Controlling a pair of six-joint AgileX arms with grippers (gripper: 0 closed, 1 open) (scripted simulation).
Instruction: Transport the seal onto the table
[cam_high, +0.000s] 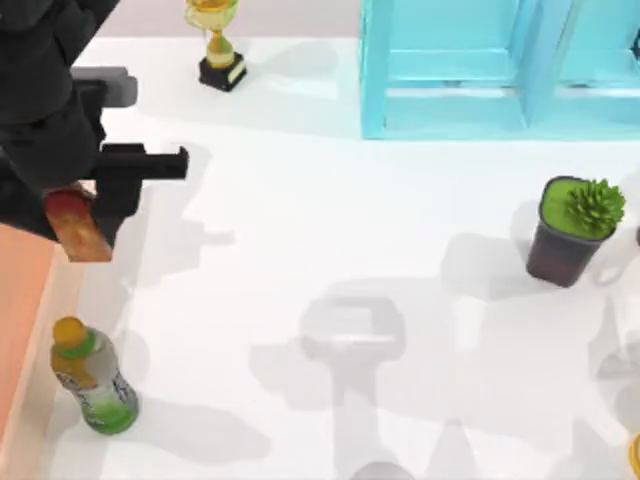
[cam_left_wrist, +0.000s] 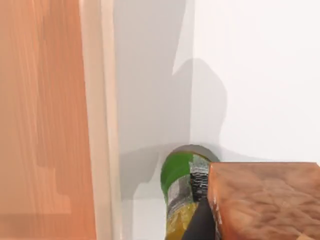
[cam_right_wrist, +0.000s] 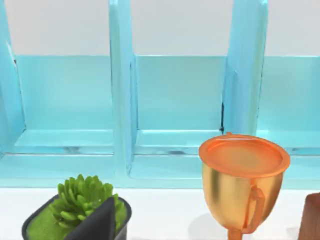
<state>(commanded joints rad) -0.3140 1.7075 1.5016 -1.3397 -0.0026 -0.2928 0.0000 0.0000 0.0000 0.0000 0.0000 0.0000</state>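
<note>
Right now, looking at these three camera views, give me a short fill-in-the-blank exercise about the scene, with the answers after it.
1. The left gripper holds the seal near the top view's ____ edge.
2. The bottle has green liquid and an ____ cap.
3. The potted plant stands on the white table in front of the light ____ cabinet.
4. The trophy stands on a ____ base.

Missing words: left; orange; blue; black

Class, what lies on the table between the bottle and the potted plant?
Nothing: in the top view, bare white table, crossed by shadows, separates the bottle from the potted plant.
</note>
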